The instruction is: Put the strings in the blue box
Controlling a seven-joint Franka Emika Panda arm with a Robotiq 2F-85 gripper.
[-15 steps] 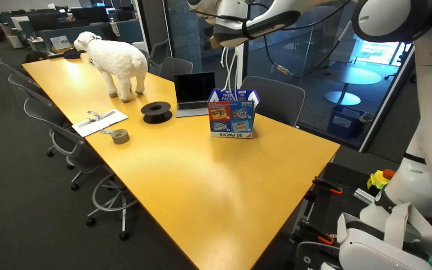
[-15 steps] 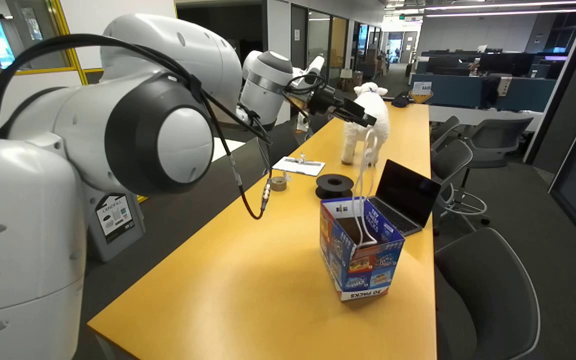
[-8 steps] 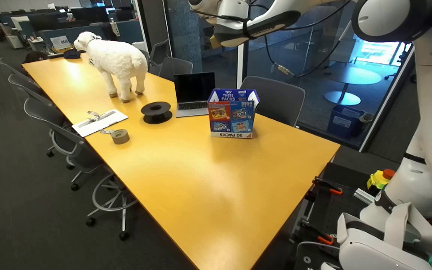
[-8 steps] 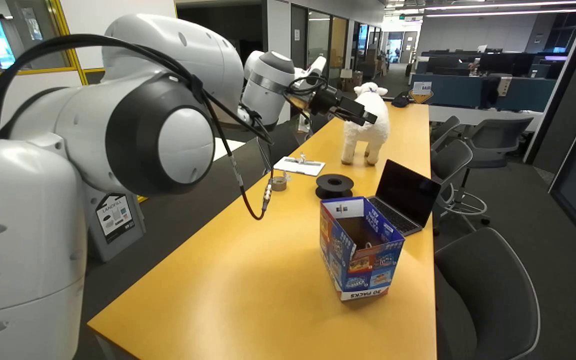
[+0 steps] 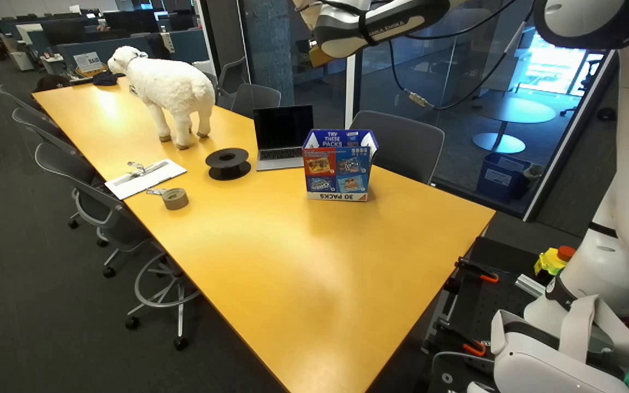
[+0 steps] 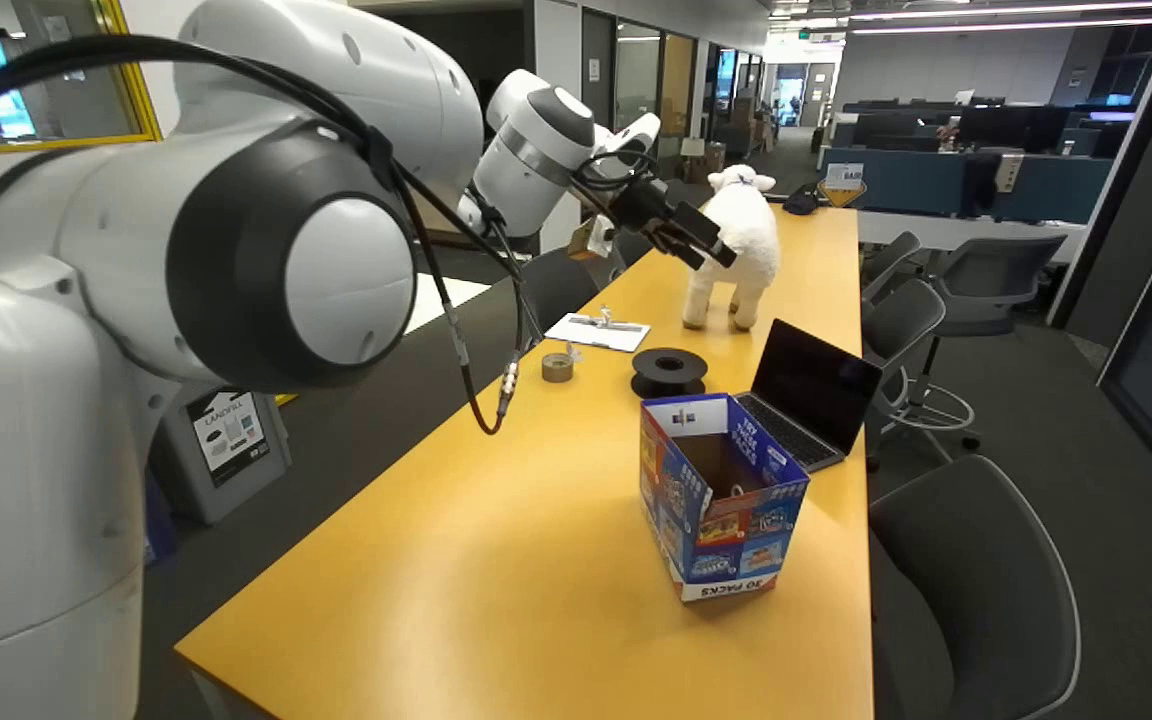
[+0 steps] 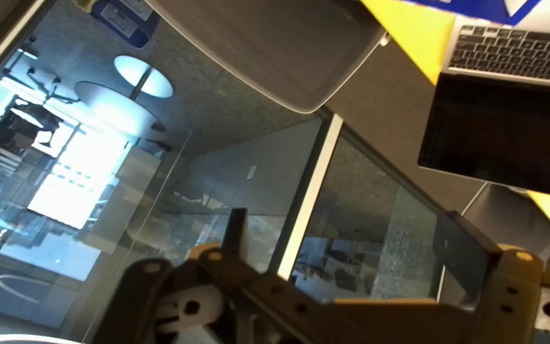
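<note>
The blue box [image 5: 337,172] with red and white printing stands open at the top on the table; it also shows in an exterior view [image 6: 671,500]. A corner of the blue box [image 7: 482,7] shows at the top right of the wrist view. The strings [image 6: 737,490] are inside the box, with only a small white bit visible near its near rim; the rest is hidden by the walls. My gripper [image 6: 714,256] is raised well above and beyond the box. In the wrist view my gripper [image 7: 356,236] has its fingers wide apart with nothing between them.
An open laptop [image 6: 816,385] stands right beside the box. A black spool [image 5: 227,164], a tape roll [image 5: 175,198] and a clipboard [image 5: 146,178] lie on the table [image 5: 271,262]. A white toy sheep [image 5: 170,87] stands farther back. Chairs [image 6: 976,560] line the edges.
The strings hung from my gripper into the box a second ago, then dropped inside, leaving only a small bit visible. Since then the arm has shifted and the gripper has tilted. The box stayed put.
</note>
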